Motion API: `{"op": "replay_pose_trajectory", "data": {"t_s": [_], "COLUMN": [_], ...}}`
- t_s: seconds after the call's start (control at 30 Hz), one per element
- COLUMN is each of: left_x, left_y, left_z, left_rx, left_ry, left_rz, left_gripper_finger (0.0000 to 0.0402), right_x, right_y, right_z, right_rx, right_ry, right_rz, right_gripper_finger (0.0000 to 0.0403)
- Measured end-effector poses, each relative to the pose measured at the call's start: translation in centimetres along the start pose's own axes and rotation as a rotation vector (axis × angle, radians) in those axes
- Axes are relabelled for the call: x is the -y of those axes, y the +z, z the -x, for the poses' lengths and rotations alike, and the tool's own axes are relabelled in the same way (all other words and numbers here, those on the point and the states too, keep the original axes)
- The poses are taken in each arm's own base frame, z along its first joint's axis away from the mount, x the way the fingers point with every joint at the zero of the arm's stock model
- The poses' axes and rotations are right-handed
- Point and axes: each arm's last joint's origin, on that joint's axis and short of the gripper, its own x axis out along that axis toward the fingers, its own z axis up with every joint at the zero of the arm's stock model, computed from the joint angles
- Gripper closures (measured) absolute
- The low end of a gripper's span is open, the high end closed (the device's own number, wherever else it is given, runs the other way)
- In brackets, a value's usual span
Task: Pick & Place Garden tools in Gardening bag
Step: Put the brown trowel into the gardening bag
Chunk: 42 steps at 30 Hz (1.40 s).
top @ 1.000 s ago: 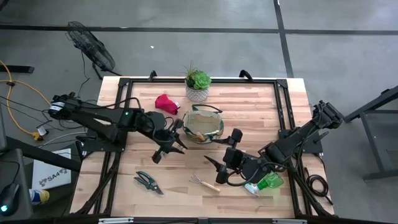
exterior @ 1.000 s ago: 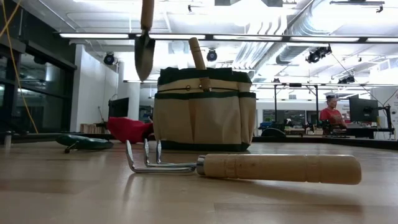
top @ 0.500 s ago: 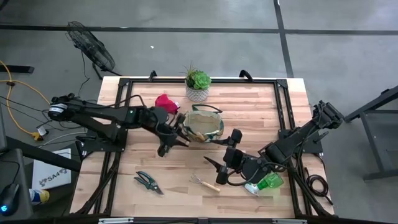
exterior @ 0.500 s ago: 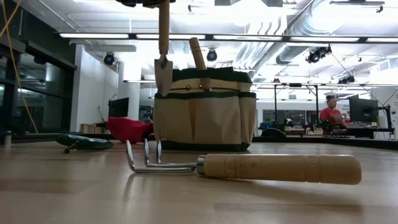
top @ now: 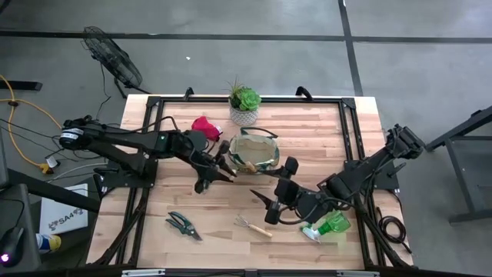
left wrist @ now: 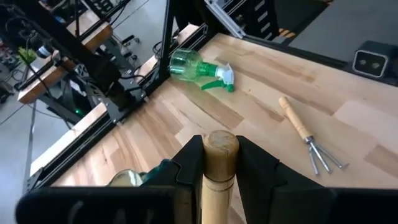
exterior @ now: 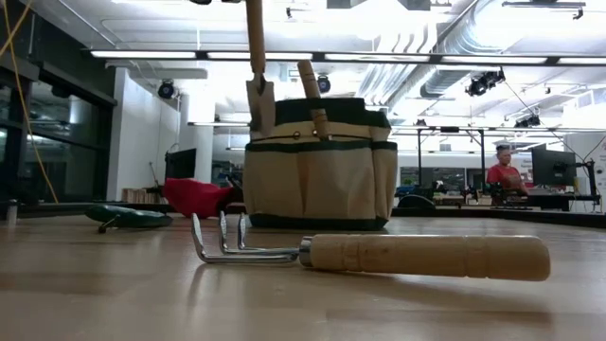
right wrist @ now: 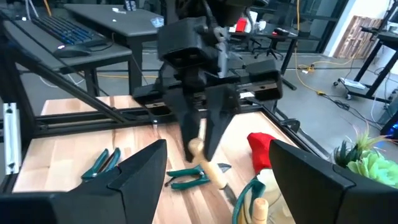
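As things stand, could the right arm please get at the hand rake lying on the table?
Probably yes. The right tool hangs open beside the hand rake, with bare table around it and nothing lying on top. The left tool is busy holding a trowel over the gardening bag.

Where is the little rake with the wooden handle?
In the high view, the rake lies flat near the table's front edge, between the pruning shears on its left and the green spray bottle on its right.
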Motion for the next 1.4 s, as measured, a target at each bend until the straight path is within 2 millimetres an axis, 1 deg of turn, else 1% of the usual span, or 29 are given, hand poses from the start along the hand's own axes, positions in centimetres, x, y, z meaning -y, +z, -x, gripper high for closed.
{"op": "replay_pose_trajectory", "data": {"t_s": [0.27, 0.33, 0.7, 0.9, 1.13, 1.4], "left_x": [0.0, -0.1, -0.5, -1.0, -1.7, -1.9], "left_y": [-0.7, -0.8, -0.2, -1.4, -2.4, -2.5], "left_z": [-1.4, -1.7, -1.5, -2.0, -2.0, -2.1], "left_rx": [-0.029, -0.028, 0.023, 0.006, -0.003, -0.018], "left_ry": [-0.012, 0.009, 0.042, 0.012, -0.003, 0.023], "left_rz": [-0.024, -0.038, -0.106, -0.082, -0.058, -0.074], "left_gripper_finger": [0.0337, 0.0337, 0.0337, 0.0337, 0.0337, 0.0337], "right_x": [0.4, 0.5, 0.5, 0.5, 0.5, 0.5], "right_y": [0.1, 0.1, 0.1, 0.1, 0.1, 0.1], "right_z": [-0.5, -0.6, -0.7, -0.7, -0.7, -0.7], "right_rx": [-0.002, -0.003, -0.007, -0.007, -0.007, -0.007], "right_ry": [-0.016, -0.013, 0.001, 0.001, 0.001, 0.001], "right_rz": [-0.005, -0.005, -0.008, -0.008, -0.008, -0.008], "right_gripper_finger": [0.0128, 0.0128, 0.0128, 0.0128, 0.0128, 0.0128]}}
